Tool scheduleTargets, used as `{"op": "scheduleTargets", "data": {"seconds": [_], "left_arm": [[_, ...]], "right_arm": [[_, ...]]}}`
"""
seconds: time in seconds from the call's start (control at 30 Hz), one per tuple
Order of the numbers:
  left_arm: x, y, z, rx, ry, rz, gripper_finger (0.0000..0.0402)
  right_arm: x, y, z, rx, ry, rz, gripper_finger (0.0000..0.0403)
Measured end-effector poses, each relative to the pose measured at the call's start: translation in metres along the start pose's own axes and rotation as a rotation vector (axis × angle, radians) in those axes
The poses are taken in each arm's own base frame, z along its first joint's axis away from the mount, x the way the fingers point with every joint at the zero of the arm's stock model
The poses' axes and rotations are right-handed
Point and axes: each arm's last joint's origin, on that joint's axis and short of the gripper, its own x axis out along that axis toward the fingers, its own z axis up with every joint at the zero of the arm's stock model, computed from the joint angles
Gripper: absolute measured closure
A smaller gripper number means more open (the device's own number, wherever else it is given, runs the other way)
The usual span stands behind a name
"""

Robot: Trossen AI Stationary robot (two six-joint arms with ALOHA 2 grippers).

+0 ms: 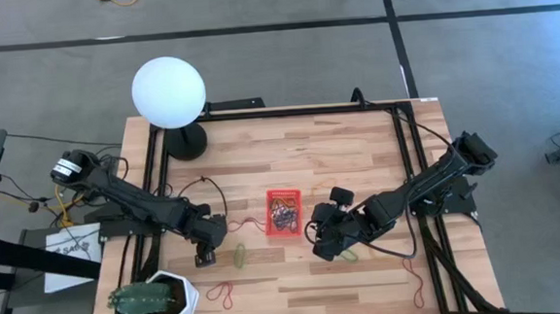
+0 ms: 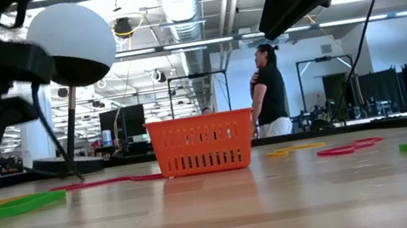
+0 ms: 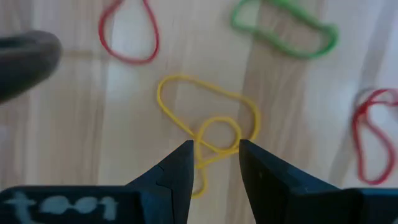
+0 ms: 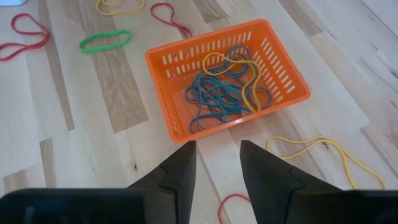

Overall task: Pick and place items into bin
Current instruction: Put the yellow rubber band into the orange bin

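pick step: left gripper (image 3: 214, 149) spread, fingertips straddling twisted yellow band (image 3: 208, 124) on table, red bin (image 1: 284, 210) off to its side; next likely descend and pinch; right gripper (image 4: 217, 149) spread, empty, near bin

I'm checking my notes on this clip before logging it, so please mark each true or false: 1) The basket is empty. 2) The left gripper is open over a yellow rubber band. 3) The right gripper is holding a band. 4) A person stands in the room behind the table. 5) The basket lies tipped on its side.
1) False. The orange-red basket already holds a tangle of blue and yellow rubber bands.
2) True. The left gripper is open, its fingers either side of the twisted yellow rubber band.
3) False. The right gripper is open with nothing between its fingers.
4) True. A person stands there.
5) False. The basket stands upright on the table.
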Motion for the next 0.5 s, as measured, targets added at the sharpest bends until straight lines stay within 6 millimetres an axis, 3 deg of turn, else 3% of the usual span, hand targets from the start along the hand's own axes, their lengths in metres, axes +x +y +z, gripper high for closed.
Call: {"op": "scheduleTargets", "data": {"seconds": [0.2, 0.5], "left_arm": [[0.019, 0.011, -0.014, -0.024, 0.004, 0.008, 0.0286], [0.027, 0.016, -0.019, -0.040, -0.037, 0.007, 0.0288]], "right_arm": [[0.000, 0.000, 0.000, 0.000, 0.000, 0.000, 0.0284], [0.000, 0.000, 0.000, 0.002, 0.000, -0.001, 0.0284]]}}
